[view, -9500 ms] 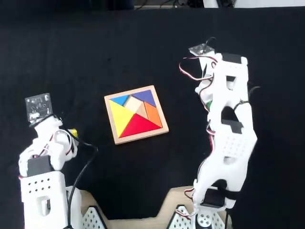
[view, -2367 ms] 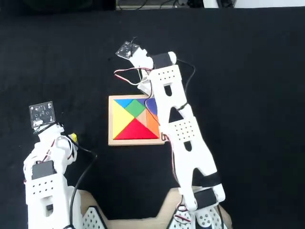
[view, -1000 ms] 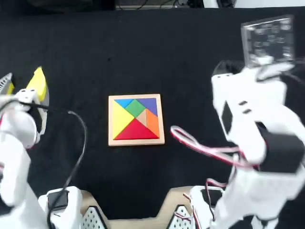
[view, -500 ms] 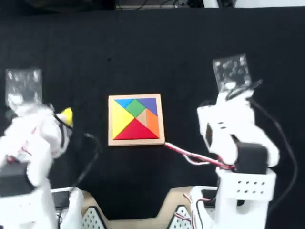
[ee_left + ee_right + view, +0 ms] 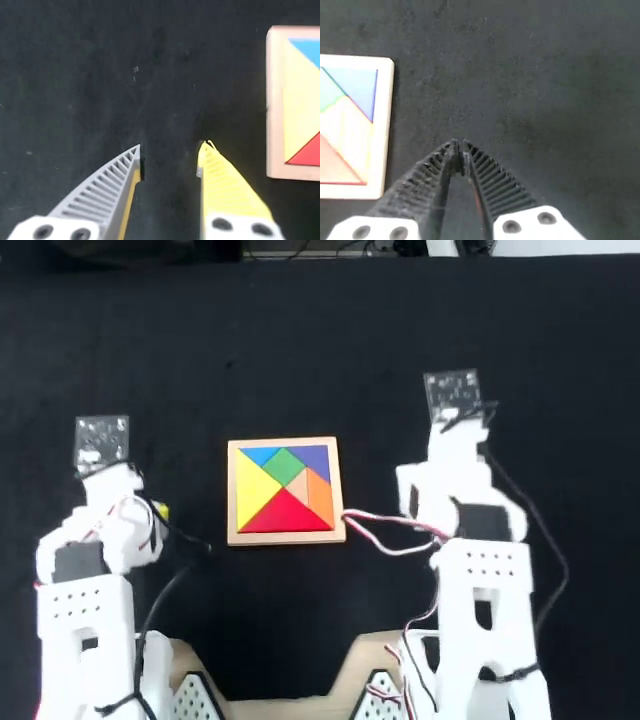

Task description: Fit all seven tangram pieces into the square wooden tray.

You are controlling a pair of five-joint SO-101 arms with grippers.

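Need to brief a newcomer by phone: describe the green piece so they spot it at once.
On the black table lies a square wooden tray. The green piece sits midway along its upper edge in the high view, between a light blue piece and a dark blue piece; it alone is green.

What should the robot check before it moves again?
1. Seven pieces in the tray: ok, seven colours fill it.
2. Every piece lying flat: ok, none is tilted.
3. Left gripper empty: ok, open, holding nothing.
4. Right gripper empty: ok, shut on nothing.
5. Both grippers apart from the tray: ok, one on each side.
6. Wire away from the tray: not ok, it loops by a corner.
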